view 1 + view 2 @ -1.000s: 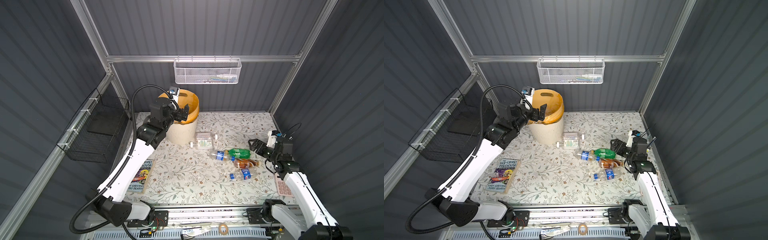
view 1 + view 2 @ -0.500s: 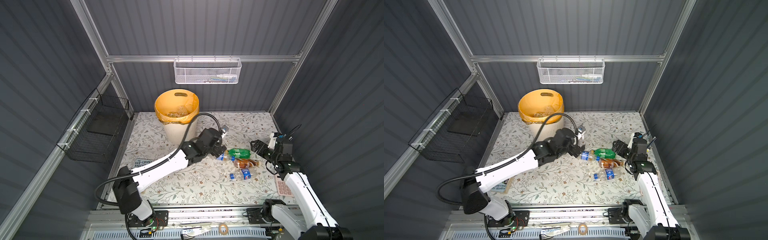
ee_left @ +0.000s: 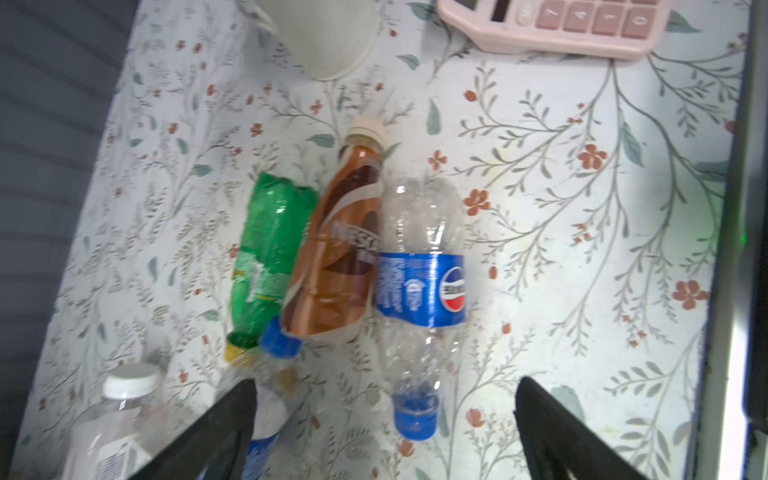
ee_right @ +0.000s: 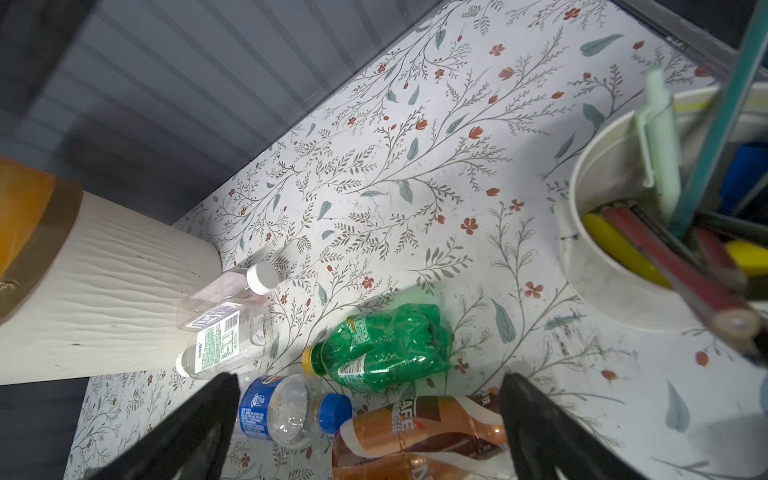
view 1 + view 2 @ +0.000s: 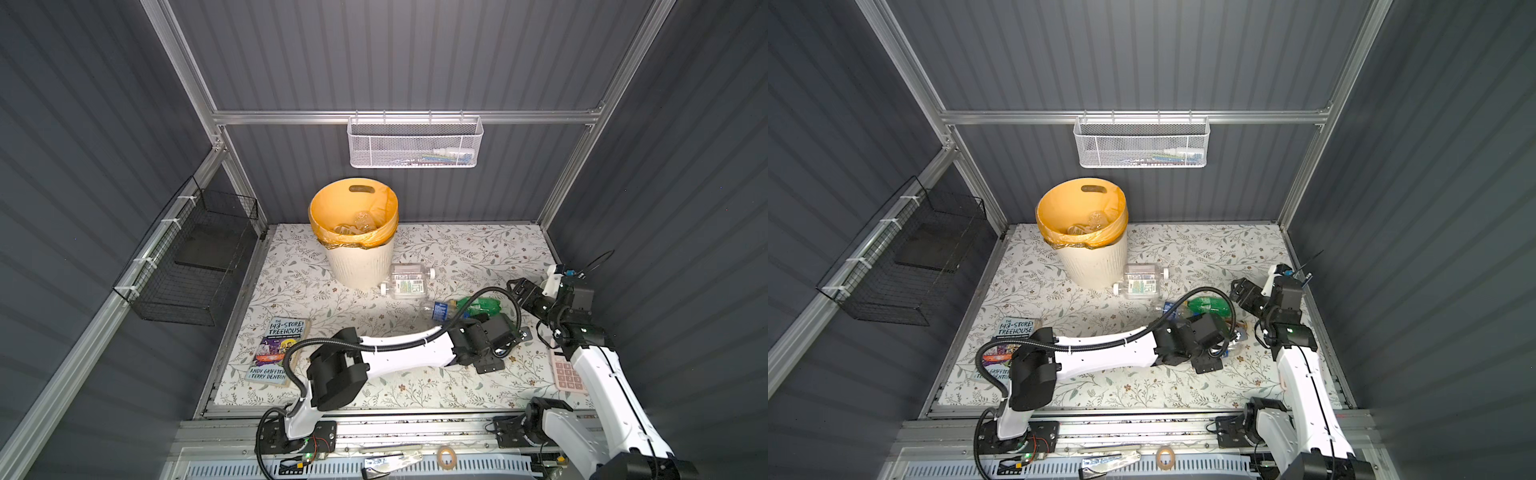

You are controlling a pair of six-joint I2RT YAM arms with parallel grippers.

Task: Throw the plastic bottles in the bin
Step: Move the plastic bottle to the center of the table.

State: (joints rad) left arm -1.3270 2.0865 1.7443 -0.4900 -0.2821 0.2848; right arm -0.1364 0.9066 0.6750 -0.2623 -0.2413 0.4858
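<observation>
The bin, cream with an orange liner, stands at the back and holds clear bottles. Two clear white-capped bottles lie at its foot. Further right lie a green bottle, a brown bottle and a clear blue-labelled bottle, side by side. My left gripper hangs open just over the clear one's blue cap, holding nothing. A second blue-capped bottle lies beside them. My right gripper is open and empty, poised above the pile from the right.
A pink calculator lies by the right arm's base. A white cup of pencils stands near the right wall. A book lies front left. A white mesh basket and a black wire basket hang on the walls.
My left arm has swung away from the bin, across the table and down low over the bottle pile at the right. The right arm has barely moved.
</observation>
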